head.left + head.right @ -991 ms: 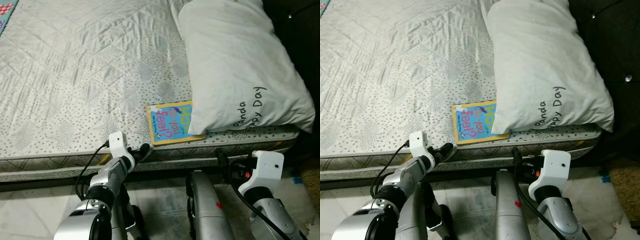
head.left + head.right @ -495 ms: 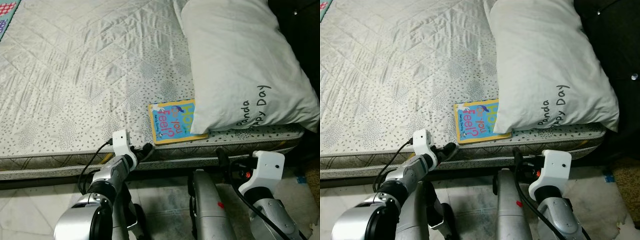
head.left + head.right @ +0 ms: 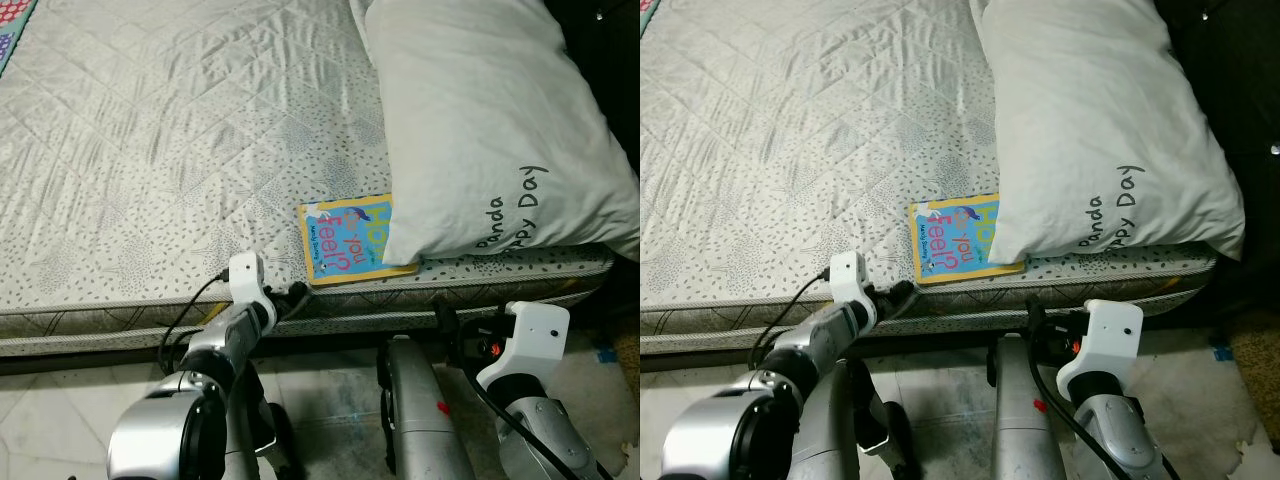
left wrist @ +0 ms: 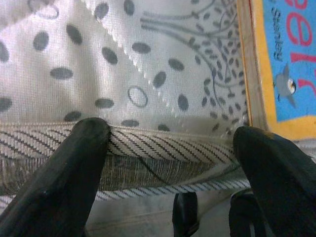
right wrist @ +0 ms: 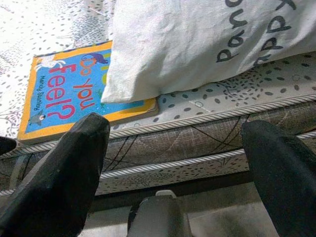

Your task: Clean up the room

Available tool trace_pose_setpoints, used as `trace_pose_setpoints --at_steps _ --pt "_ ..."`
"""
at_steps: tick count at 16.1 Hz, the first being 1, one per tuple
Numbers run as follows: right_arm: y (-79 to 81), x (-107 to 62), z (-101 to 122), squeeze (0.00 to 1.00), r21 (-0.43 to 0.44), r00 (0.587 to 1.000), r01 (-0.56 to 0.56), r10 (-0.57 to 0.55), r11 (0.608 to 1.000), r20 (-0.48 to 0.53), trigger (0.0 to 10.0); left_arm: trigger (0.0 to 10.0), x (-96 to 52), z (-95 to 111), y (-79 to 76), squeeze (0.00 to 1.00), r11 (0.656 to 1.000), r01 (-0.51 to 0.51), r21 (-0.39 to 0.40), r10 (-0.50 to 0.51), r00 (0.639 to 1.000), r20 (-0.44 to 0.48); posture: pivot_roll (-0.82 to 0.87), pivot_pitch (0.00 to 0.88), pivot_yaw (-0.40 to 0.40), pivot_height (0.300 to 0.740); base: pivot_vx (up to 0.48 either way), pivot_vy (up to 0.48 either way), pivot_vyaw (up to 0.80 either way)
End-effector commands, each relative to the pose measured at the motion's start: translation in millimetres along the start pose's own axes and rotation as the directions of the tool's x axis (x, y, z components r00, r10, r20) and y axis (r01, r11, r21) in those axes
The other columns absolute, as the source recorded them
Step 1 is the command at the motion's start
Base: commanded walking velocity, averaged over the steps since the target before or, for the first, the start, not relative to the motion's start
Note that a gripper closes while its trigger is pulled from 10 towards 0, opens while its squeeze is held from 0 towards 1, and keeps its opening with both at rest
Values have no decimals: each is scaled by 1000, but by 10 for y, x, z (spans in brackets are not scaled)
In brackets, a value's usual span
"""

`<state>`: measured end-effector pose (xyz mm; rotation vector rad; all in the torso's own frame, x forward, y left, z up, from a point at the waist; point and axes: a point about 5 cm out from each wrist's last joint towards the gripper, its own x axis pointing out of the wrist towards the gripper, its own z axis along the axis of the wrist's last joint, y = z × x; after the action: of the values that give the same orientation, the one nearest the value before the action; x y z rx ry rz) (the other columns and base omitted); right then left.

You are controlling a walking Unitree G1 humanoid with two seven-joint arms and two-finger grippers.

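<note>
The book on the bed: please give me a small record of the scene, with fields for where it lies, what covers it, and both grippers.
book: blue and yellow book, flat on the bed near its front edge
cover: pillow lies over the book's right part
left gripper: open, at the mattress edge beside the book's corner
right gripper: open, below the mattress edge, under the pillow

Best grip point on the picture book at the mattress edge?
Probably the picture book at its free corner nearest the left gripper, coming from the mattress edge side. It lies flat, so the jaws need that overhang-side edge; the pillow covers its far end, so the right side is blocked.
</note>
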<state>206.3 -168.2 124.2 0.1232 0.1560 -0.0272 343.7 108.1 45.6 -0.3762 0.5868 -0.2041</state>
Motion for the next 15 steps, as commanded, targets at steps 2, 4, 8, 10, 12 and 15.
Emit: trace_pose_setpoints --at_steps 2,4,8,10,12,15 --pt "15 -41 42 0 -1 1000 2 -2 1000 20 10000 10000 -2 -84 15 0 1000 -9 5 9 999 -42 -382 321 94 586 0 0 0" --pt "17 -44 45 0 0 1000 5 -5 1000 22 10000 10000 -10 -32 58 0 1000 -15 2 15 999 -38 -385 321 97 586 0 0 0" --pt "24 -33 34 0 2 1000 4 -4 1000 21 10000 10000 18 -160 -110 0 998 65 8 -64 994 -89 -379 314 100 586 0 0 0" --pt "24 -25 30 0 2 1000 2 -2 1000 21 10000 10000 18 -246 -154 0 996 93 4 -92 989 -116 -375 308 101 586 0 0 0" --pt "26 -5 27 0 2 1000 -2 2 1000 22 10000 10000 7 -386 -188 0 992 122 13 -119 981 -156 -371 297 104 586 0 0 0" --pt "35 54 39 0 6 999 -8 8 1000 34 10000 10000 -60 -614 -92 0 988 150 -35 -154 967 -204 -353 279 105 586 0 0 0"
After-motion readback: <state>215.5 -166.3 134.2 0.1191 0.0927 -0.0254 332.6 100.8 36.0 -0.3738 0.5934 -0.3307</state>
